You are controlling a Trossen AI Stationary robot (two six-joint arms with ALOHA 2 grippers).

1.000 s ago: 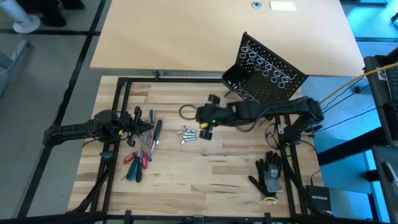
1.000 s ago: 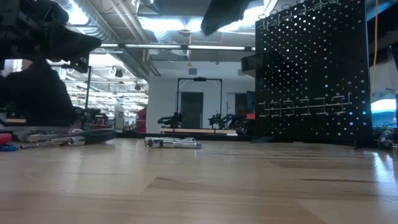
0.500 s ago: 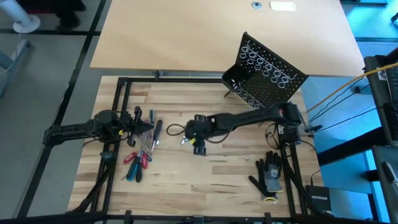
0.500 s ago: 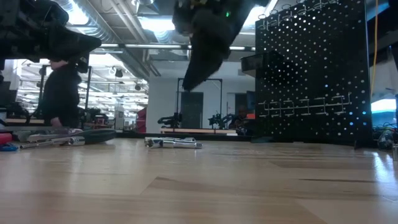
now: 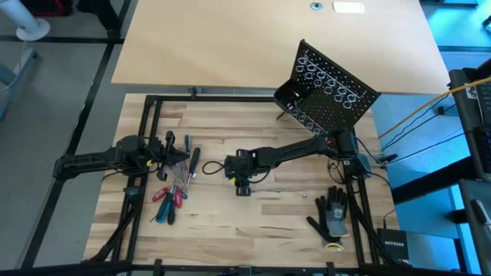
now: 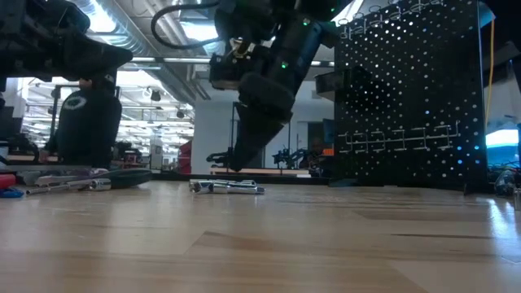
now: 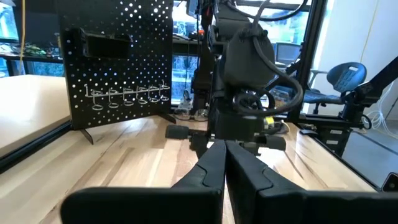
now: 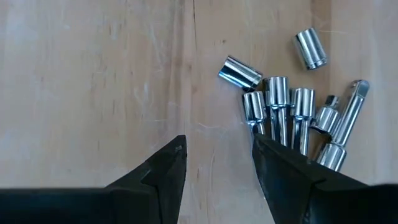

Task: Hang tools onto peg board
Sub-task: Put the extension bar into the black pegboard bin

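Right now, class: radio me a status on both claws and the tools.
Right claw open, above silver bits, holding nothing. Left claw shut, by screwdrivers. Peg board rings bare. Nothing blocking.

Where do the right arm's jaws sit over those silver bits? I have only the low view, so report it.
Observer: The right gripper has its jaws open above the table. Bare wood shows in the gap, and the silver bits lie beside one finger, not between the two.
Operator: Give me the left arm.
Observer: The left gripper is shut and empty, and hovers by the screwdrivers at the table's left.
Operator: Now the peg board.
Observer: From above, the peg board stands at the table's far right, and no tool hangs in its ring holders.
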